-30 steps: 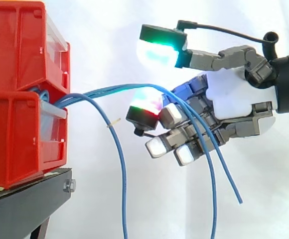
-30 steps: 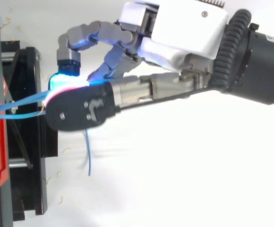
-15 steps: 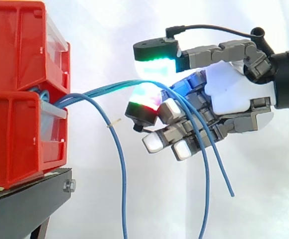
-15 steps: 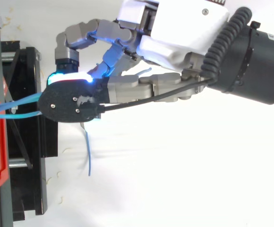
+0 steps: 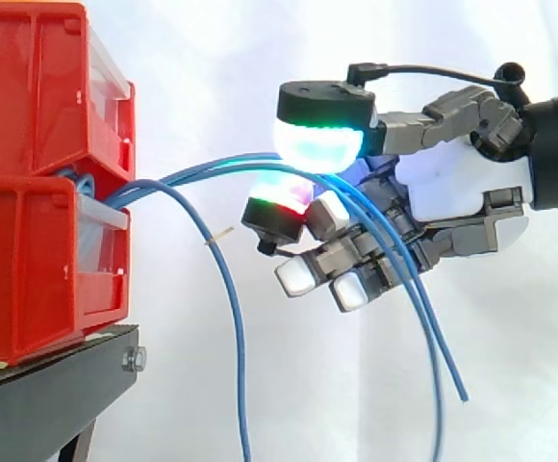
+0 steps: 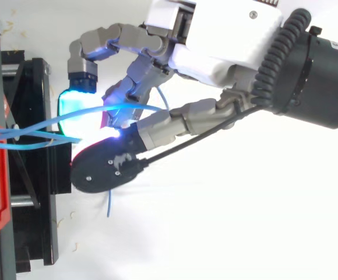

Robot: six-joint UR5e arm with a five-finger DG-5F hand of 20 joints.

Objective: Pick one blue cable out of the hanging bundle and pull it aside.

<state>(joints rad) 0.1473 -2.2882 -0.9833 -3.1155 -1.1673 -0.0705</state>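
Beside the stacked red bins [image 5: 29, 192] on their black stand [image 5: 48, 395], the side view shows the hand [image 5: 452, 192] with fingers curled and thumb [image 5: 317, 142] arched over them. Two blue cables [image 5: 212, 168] run from the bins between the thumb pad and a red-glowing fingertip [image 5: 279, 207], then drape down past the palm. A third cable [image 5: 235, 318] hangs free, well apart from the hand.

From above, the thumb sits off to one side of the curled fingertips rather than squarely over them, and the cables fan apart as they reach it.

The likely trouble is that two strands are caught rather than one, so a sideways pull would drag the pair. With the thumb offset, either could also slip out.
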